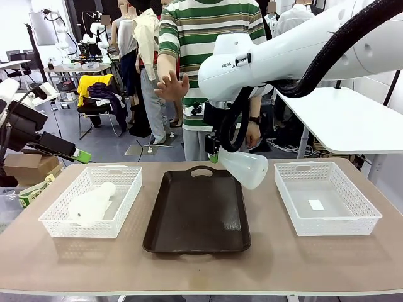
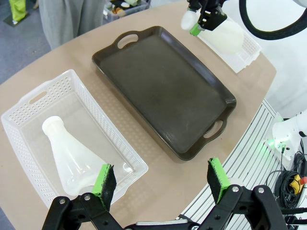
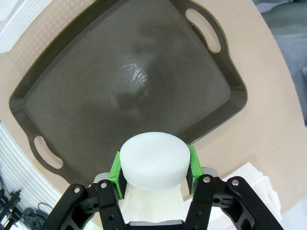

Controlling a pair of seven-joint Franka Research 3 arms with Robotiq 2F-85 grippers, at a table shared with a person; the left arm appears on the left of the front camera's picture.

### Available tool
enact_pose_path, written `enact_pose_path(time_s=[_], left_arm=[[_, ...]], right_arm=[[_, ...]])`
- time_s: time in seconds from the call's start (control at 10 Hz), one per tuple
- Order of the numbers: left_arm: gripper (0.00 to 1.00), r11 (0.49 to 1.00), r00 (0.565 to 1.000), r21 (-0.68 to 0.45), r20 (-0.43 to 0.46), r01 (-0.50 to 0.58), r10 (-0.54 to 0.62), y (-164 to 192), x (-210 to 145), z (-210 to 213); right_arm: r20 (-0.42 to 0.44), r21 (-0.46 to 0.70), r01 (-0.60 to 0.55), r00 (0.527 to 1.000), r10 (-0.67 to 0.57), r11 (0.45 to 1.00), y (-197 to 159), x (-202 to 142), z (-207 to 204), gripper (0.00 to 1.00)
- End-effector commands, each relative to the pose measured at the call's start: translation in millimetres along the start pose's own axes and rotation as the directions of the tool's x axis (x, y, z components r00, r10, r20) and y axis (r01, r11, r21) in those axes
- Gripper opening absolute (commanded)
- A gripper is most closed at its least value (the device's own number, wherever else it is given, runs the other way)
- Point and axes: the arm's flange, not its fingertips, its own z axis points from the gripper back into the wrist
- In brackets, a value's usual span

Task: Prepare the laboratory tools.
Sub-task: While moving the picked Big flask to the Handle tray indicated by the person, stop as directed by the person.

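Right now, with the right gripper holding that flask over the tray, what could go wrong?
The right gripper pinches the flask only at its neck, with the wide base hanging tilted, so it may pivot or slip. It hangs over the tray rim near the right basket; set down there, it could catch the rim and topple.

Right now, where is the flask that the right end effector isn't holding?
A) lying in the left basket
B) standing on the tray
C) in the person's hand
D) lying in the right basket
A: the free flask lies on its side in the left basket, while the right end effector grips the other flask by the neck.
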Motion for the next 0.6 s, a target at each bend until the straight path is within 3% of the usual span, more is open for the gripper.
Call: enact_pose_path(time_s=[0.0,0.5], left_arm=[[1.0,1.0,1.0,-0.018,0.008,-0.002,0.002,2.0,-0.4,0.1],[1.0,1.0,1.0,-0.018,0.008,-0.002,0.002,2.0,-0.4,0.1]], right_arm=[[0.004,-0.003,-0.001,1.0,0.001,1.0,0.5,-0.6,-1.4,0.0],[0.004,-0.003,-0.001,1.0,0.001,1.0,0.5,-0.6,-1.4,0.0]])
